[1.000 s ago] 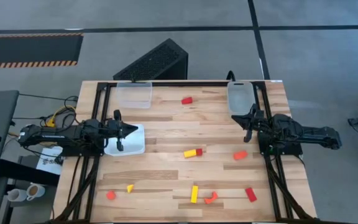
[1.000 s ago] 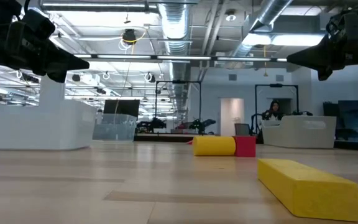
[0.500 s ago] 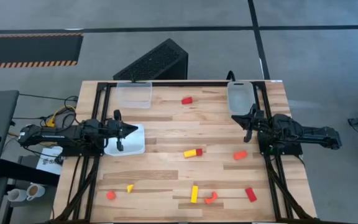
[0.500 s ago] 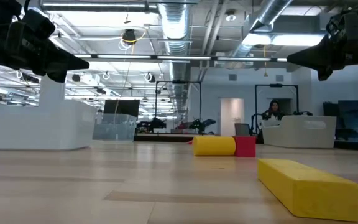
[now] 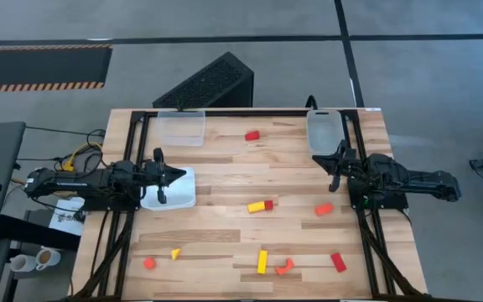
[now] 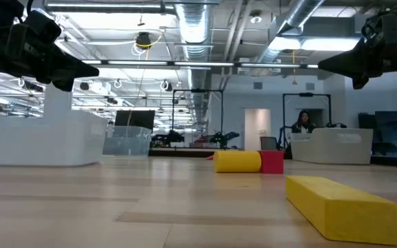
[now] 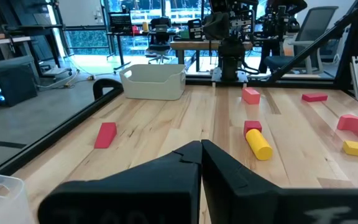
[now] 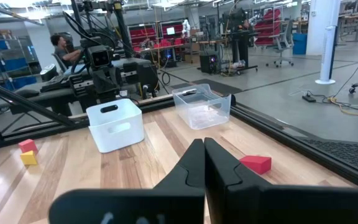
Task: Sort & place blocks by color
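Note:
Red, orange and yellow blocks lie scattered flat on the wooden table. A red block [image 5: 252,135] sits far, a yellow piece with a red one [image 5: 261,205] in the middle, an orange-red block [image 5: 324,209] to the right. Along the near edge lie a yellow bar [image 5: 262,262], an orange arch [image 5: 285,267], a red bar [image 5: 339,262], a yellow wedge [image 5: 175,253] and an orange block [image 5: 149,263]. My left gripper [image 5: 180,174] hovers shut over the white tray [image 5: 183,198]. My right gripper [image 5: 314,157] hovers shut just near the right bin [image 5: 324,130].
A clear bin [image 5: 181,127] stands at the far left of the table, the other bin at the far right. Black frame rails run along the table's left, right and far edges. The table's middle is bare wood between the blocks. A person sits in the room beyond [image 6: 303,122].

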